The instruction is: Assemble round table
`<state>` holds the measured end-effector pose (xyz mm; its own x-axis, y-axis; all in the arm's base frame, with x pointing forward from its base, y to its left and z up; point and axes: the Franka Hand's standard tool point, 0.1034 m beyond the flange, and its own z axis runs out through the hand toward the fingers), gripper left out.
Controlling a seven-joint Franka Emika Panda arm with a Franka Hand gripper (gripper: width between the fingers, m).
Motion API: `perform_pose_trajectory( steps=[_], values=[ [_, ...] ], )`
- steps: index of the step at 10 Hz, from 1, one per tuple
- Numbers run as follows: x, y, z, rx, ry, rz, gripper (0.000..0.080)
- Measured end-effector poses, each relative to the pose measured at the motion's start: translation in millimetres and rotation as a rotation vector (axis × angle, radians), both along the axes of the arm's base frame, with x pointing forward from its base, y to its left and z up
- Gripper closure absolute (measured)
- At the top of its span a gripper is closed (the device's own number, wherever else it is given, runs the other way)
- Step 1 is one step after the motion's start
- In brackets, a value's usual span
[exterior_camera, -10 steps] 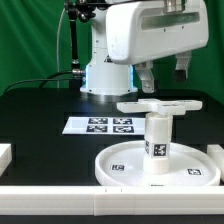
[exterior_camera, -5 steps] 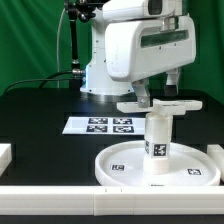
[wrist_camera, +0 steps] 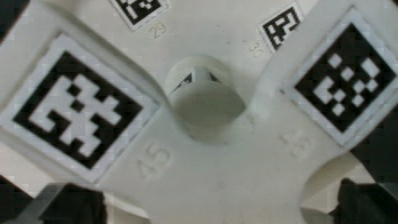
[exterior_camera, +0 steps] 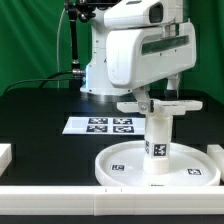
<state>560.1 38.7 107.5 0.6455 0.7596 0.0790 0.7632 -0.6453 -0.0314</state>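
Note:
The round disc (exterior_camera: 115, 160) lies flat on the black table at the exterior view's right front. The short thick leg (exterior_camera: 157, 135) stands upright at its centre. The cross base (exterior_camera: 165, 105) sits on top of the leg. My gripper (exterior_camera: 160, 95) hangs directly over the cross base, open, with one finger on each side of it. In the wrist view the cross base (wrist_camera: 196, 160) fills the picture with its tags and centre socket (wrist_camera: 199, 95). My dark fingers (wrist_camera: 71, 205) show at the two corners, wide apart, around one arm of the cross base.
The marker board (exterior_camera: 100, 125) lies behind the disc, toward the exterior view's left. White border rails run along the front (exterior_camera: 60, 205) and stand at the left (exterior_camera: 5, 155) and right (exterior_camera: 215, 150). The robot base stands at the back.
My arm has come down and forward over the cross base, most of it in the first half second. The disc, leg and cross base have not moved.

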Motion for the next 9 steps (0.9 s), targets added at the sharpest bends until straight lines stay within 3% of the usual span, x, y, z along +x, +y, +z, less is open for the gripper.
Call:
perform_pose_trajectory(
  steps=[4,5,9],
  values=[
    [3.9,0.6,-0.5,-0.054,0.001,0.053,0.0163],
    [3.1,-0.8,-0.9,-0.054,0.002,0.050,0.0338],
    [2.8,-1.5,-1.3,-0.046,0.007,-0.034,0.0357]
  ],
)
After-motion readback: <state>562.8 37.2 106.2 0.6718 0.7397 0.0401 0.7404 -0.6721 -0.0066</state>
